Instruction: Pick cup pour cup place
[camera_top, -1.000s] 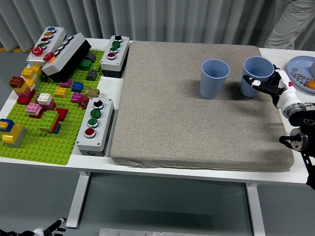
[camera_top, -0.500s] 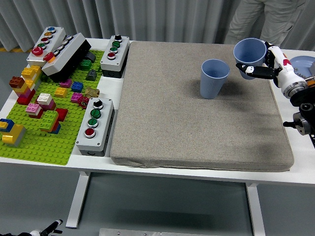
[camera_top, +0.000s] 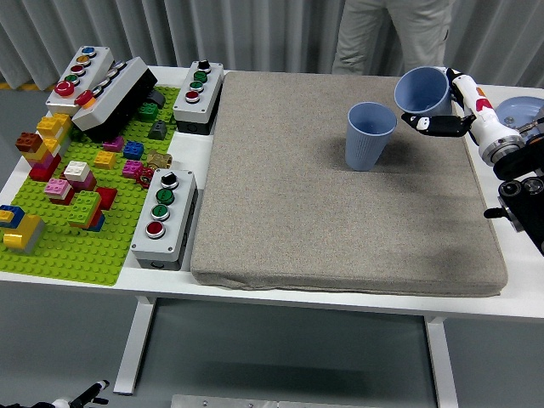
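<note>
Blue cup, held (camera_top: 422, 90): lifted clear of the mat, tipped with its mouth leaning toward the second cup; sits up and to the right of it, near but apart.
Blue cup, standing (camera_top: 369, 135): upright on the grey mat (camera_top: 340, 212), far right part, mouth open and unobstructed.
Right hand (camera_top: 450, 110): fingers wrapped on the held cup's wall from the right side, dark fingertips showing under its lower edge; a firm clasp, judged from the tilt it sustains.
Left hand: just in view at the bottom-left edge.
Contents: nothing visible inside either cup; cannot tell if anything is pouring.
Handling, judged: thin ribbed plastic, light, walls likely to flex if squeezed hard. Ribs should give some friction. Best hold is mid-wall, as now; gripping near the rim would deform the mouth.
Step, judged: pour phase, cup tilted but its lip not yet over the standing cup's mouth.
Risk, judged: standing cup is light too, a nudge from the rim could topple it.
Surroundings: plate (camera_top: 520, 109) at the right table edge, just behind the hand; button boxes (camera_top: 164, 218) and brick board (camera_top: 76, 229) well off to the left.
Person: legs only, at the far side, hands not seen.
</note>
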You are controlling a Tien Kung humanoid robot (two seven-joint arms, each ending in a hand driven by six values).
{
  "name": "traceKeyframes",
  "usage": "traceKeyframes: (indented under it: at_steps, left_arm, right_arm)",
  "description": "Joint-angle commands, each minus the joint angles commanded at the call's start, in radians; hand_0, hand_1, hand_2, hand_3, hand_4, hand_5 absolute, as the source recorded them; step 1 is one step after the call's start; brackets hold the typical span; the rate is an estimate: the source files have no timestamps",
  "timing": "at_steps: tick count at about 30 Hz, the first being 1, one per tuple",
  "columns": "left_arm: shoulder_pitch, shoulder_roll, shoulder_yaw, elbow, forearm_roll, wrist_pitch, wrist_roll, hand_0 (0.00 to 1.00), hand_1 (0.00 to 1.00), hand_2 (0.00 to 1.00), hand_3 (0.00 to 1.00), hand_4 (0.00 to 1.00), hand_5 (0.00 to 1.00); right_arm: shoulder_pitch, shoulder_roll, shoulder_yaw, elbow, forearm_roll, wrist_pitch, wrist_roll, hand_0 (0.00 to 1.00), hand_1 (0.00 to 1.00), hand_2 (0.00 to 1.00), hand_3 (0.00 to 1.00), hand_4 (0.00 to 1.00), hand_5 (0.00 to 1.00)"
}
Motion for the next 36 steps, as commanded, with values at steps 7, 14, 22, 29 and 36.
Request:
traceKeyframes:
  at_steps: [7,14,22,29,36]
  left_arm:
    - [0.000,-0.001,-0.004,0.000,0.003,0.000,0.001,0.822,0.824,0.881,0.816,0.640,0.998]
    - [0.001,-0.001,-0.007,0.000,0.006,0.000,0.001,0.822,0.824,0.881,0.815,0.640,0.998]
    - [-0.001,-0.001,-0.007,0.000,0.007,-0.001,0.002,0.823,0.824,0.881,0.815,0.641,0.998]
    - [0.000,0.000,-0.008,0.000,0.009,-0.001,0.002,0.822,0.824,0.881,0.815,0.641,0.998]
    - [-0.001,0.000,-0.009,0.000,0.008,0.000,0.001,0.823,0.824,0.882,0.815,0.642,0.998]
  right_arm:
    - [-0.001,0.006,0.002,0.024,-0.099,-0.022,-0.019,0.776,0.673,0.575,0.682,0.715,0.076]
    - [-0.003,0.015,0.004,0.056,-0.227,-0.044,-0.045,0.777,0.673,0.570,0.681,0.714,0.077]
    - [-0.001,0.020,-0.004,0.076,-0.320,-0.056,-0.065,0.778,0.674,0.570,0.681,0.713,0.076]
    - [0.002,0.026,-0.019,0.081,-0.345,-0.066,-0.073,0.778,0.674,0.568,0.681,0.713,0.080]
    - [0.008,0.027,-0.034,0.081,-0.396,-0.077,-0.079,0.778,0.674,0.566,0.681,0.712,0.081]
